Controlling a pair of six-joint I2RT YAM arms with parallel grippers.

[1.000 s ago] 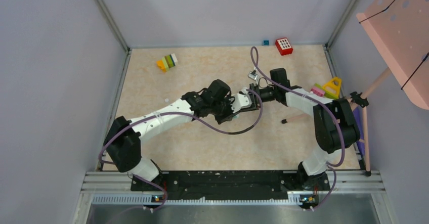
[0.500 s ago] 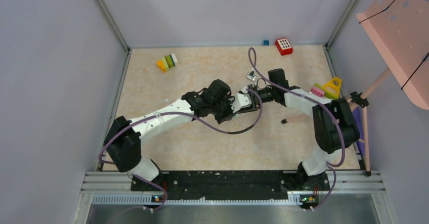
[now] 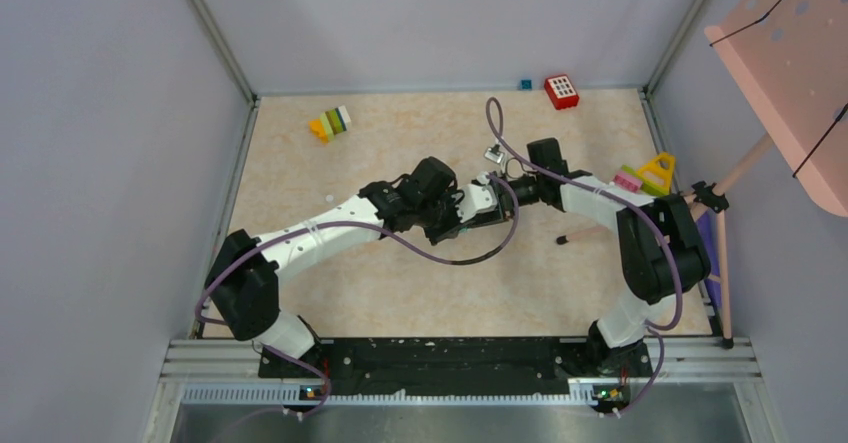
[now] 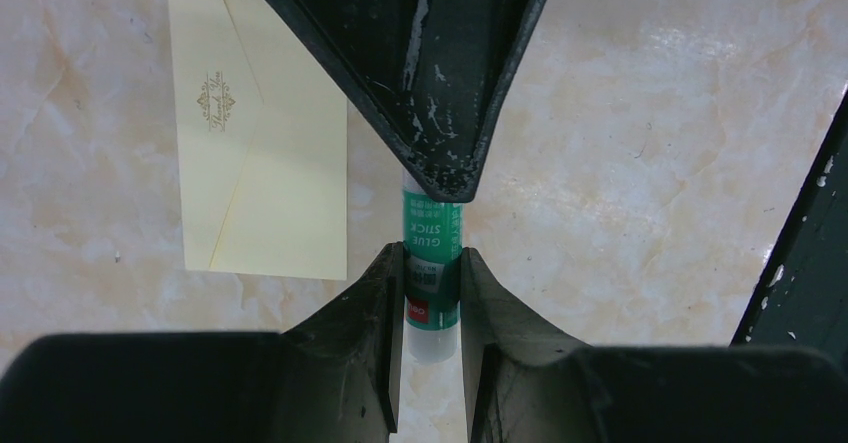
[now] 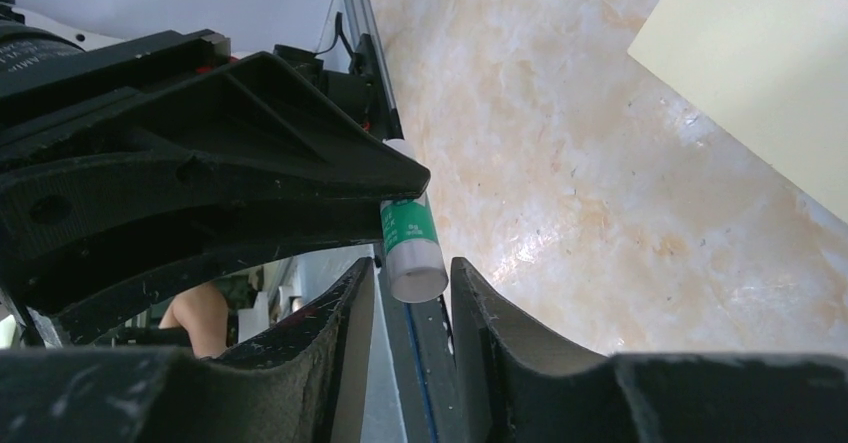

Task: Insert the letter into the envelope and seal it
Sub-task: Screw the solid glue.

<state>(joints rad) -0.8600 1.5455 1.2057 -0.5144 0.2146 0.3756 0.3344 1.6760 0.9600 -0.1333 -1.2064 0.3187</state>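
Observation:
A green glue stick (image 4: 432, 238) with a white end hangs above the table, and my left gripper (image 4: 432, 253) is shut on its lower body. My right gripper (image 5: 412, 263) faces it from the other side. Its fingers stand open and close around the stick's white end (image 5: 414, 275), with thin gaps on both sides. The pale cream envelope (image 4: 260, 163) lies flat on the table left of the stick, flap side up with a small gold mark; a corner of the envelope (image 5: 760, 63) shows in the right wrist view. In the top view both grippers (image 3: 495, 193) meet mid-table and hide the envelope. The letter is out of view.
Stacked colourful blocks (image 3: 330, 123) lie at the back left, a red block (image 3: 561, 91) and a tiny blue cube (image 3: 525, 84) at the back wall. Pink and yellow toys (image 3: 648, 175) sit at the right edge beside a pink stand (image 3: 790, 73). The small metal piece (image 3: 493, 151) behind the grippers is my right wrist camera.
The right gripper has slid a little left onto the glue stick's end and its fingers have narrowed. The left arm has held still with the stick.

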